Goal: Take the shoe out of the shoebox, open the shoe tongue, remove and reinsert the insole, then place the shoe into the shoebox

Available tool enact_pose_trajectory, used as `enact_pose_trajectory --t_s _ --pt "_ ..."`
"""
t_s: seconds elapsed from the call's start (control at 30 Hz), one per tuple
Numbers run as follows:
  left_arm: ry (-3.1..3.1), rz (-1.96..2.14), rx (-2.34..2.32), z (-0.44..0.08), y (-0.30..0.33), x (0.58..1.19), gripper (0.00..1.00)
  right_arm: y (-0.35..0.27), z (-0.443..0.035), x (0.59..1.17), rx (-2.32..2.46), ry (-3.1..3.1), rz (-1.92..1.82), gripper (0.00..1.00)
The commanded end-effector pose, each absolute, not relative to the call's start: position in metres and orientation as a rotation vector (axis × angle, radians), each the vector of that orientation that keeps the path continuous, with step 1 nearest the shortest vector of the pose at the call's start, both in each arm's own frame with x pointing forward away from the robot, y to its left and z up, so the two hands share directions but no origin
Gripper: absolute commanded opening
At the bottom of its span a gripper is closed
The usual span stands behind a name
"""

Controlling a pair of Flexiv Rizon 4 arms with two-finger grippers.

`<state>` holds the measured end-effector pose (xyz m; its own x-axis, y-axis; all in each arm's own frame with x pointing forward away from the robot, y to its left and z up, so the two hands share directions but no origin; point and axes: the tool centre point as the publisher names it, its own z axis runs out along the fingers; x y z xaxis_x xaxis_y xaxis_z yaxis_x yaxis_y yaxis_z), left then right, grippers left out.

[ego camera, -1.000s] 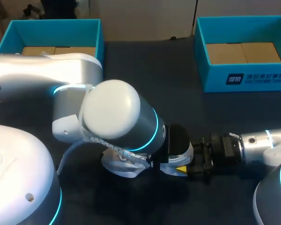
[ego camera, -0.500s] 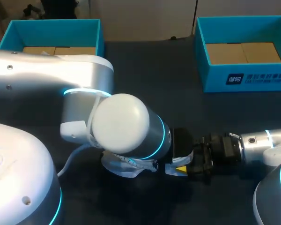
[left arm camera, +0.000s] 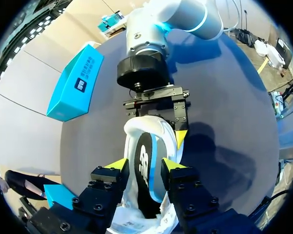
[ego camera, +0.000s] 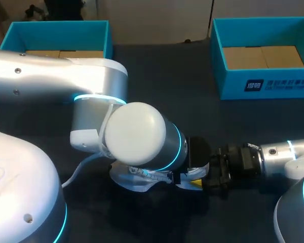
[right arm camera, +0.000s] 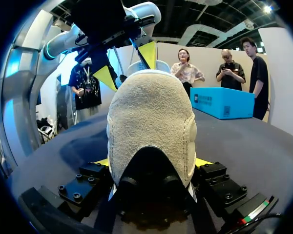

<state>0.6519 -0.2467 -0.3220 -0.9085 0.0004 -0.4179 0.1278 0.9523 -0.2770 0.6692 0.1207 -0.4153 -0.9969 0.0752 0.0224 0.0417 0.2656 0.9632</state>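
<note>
Head camera looks down from behind; both wrist cameras closely face the shoe (right arm camera: 151, 122).

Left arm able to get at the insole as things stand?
Probably yes. The left claw hangs right over the shoe, with the dark insole showing in its opening straight ahead. The right claw clamps the shoe's far end, clear of that path.

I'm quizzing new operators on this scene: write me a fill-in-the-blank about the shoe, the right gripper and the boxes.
1. ___ open teal cardboard shoeboxes stand at the far edge.
2. The white-and-beige sneaker rests outside them, on the dark ___.
3. The right gripper has its fingers shut on the sneaker's ___.
Missing: two; table; heel.
</note>
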Motion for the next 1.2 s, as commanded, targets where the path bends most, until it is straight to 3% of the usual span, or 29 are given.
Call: enact_pose_trajectory --t_s 0.03,0.53,0.63,0.67,0.7,1.2 --pt "2.685 -0.416 0.1 -0.327 -0.249 0.653 0.42 0.121 -0.414 0.669 0.115 2.48 1.878 0.0" --pt "2.673 -0.411 0.11 -0.331 -0.248 0.656 0.35 0.121 -0.414 0.669 0.115 2.48 1.878 0.0" --pt "2.675 -0.405 0.106 -0.332 -0.249 0.658 0.26 0.121 -0.414 0.669 0.115 2.48 1.878 0.0" --pt "2.676 -0.403 0.106 -0.333 -0.249 0.658 0.08 0.121 -0.414 0.669 0.115 2.48 1.878 0.0" --pt "2.678 -0.404 0.106 -0.333 -0.25 0.658 0.0 0.121 -0.414 0.669 0.115 2.48 1.878 0.0" --pt "2.645 -0.517 -0.036 -0.321 -0.252 0.66 0.0 0.121 -0.414 0.669 0.115 2.48 1.878 0.0"
